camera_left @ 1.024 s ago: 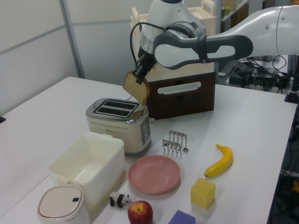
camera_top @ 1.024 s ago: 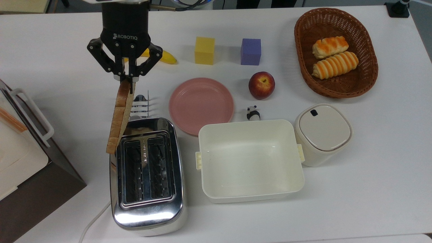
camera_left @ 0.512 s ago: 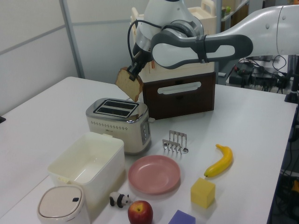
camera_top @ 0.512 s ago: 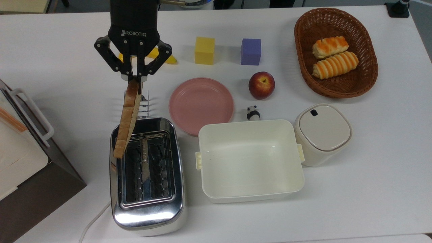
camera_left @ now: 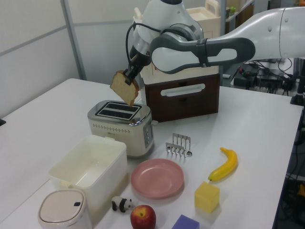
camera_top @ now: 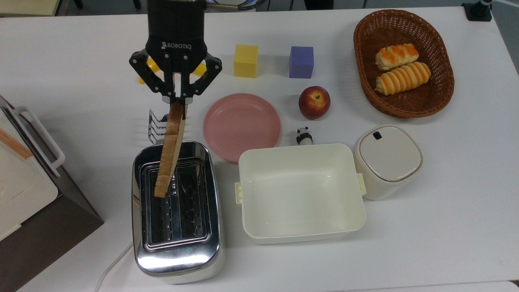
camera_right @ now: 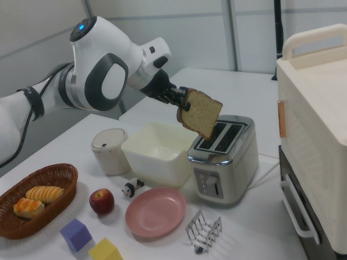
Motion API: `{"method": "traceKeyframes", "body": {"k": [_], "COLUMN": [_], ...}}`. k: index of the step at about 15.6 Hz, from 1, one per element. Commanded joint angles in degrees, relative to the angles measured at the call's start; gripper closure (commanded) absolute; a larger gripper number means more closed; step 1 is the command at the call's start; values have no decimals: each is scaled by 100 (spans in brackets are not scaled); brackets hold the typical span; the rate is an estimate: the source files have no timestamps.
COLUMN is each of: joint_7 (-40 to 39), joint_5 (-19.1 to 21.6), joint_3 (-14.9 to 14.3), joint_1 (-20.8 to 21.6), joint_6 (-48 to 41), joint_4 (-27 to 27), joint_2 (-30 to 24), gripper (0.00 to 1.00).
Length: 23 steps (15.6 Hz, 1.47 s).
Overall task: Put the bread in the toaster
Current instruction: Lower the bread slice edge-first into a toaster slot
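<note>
My gripper is shut on the crust edge of the bread, a tan slice with a darker crust that hangs down at a tilt. The slice is in the air above the toaster, a shiny chrome two-slot box with a white cord. In the top view the slice's lower end sits over the toaster's slots, nearer the top view's left slot. It does not touch the toaster.
Close by are a wire toast rack, a pink plate, a cream tub, a lidded canister and a brown and cream box. Further off: apple, yellow cube, purple cube, banana, basket of rolls.
The gripper has carried the bread toward the top view's right, from beside the toaster's left edge to above its slots. The grip on the slice is unchanged.
</note>
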Motion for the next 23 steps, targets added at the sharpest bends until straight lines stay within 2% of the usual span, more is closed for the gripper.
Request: {"method": "traceKeyframes", "body": {"k": [1,13,23], "joint_7": [117,100,99], "joint_5": [28,-7,-341], "joint_3": [28,37,45], "joint_1": [33,112,112], "joint_6": [96,219,219], "joint_4": [105,201,237], "joint_2": [162,400,681], "gripper": [100,100,100]}}
